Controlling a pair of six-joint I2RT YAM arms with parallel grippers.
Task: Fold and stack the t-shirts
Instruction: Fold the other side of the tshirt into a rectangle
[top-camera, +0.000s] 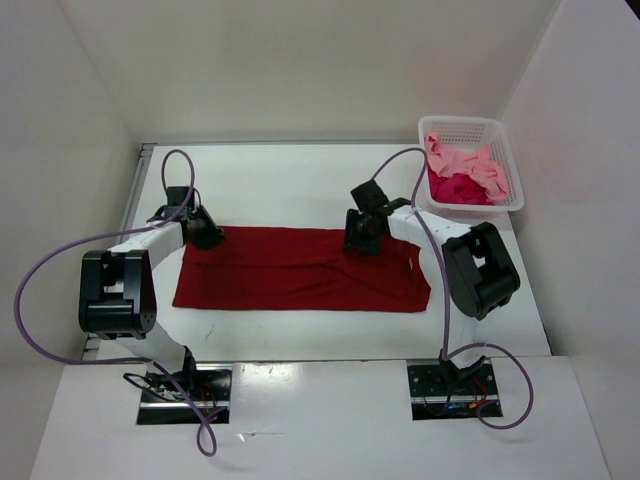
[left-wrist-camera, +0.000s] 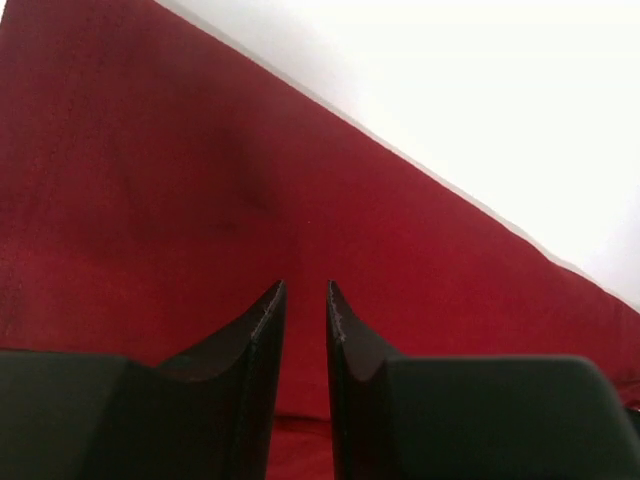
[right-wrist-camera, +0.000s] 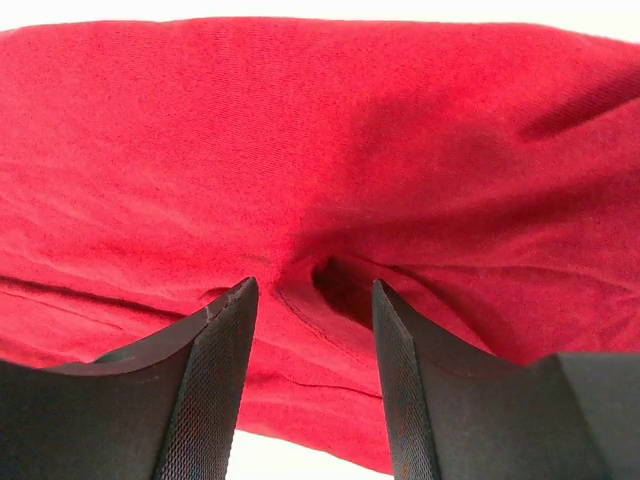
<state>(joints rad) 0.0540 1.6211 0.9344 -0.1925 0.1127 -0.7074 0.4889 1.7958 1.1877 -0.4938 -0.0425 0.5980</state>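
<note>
A dark red t-shirt (top-camera: 300, 272) lies flat on the white table as a long folded band. My left gripper (top-camera: 206, 236) is at its far left corner. In the left wrist view its jaws (left-wrist-camera: 306, 287) stand a narrow slit apart, with a fold of the red cloth (left-wrist-camera: 150, 180) between them low down. My right gripper (top-camera: 357, 240) hovers over the band's far edge, right of centre. Its jaws (right-wrist-camera: 315, 285) are half open over a puckered seam of the shirt (right-wrist-camera: 300, 130), holding nothing. A light pink t-shirt (top-camera: 466, 160) and a crimson t-shirt (top-camera: 458, 188) lie crumpled in the basket.
A white mesh basket (top-camera: 508, 170) stands at the far right corner of the table. White walls enclose the table at the back and on both sides. Purple cables loop from each arm toward the bases at the near edge.
</note>
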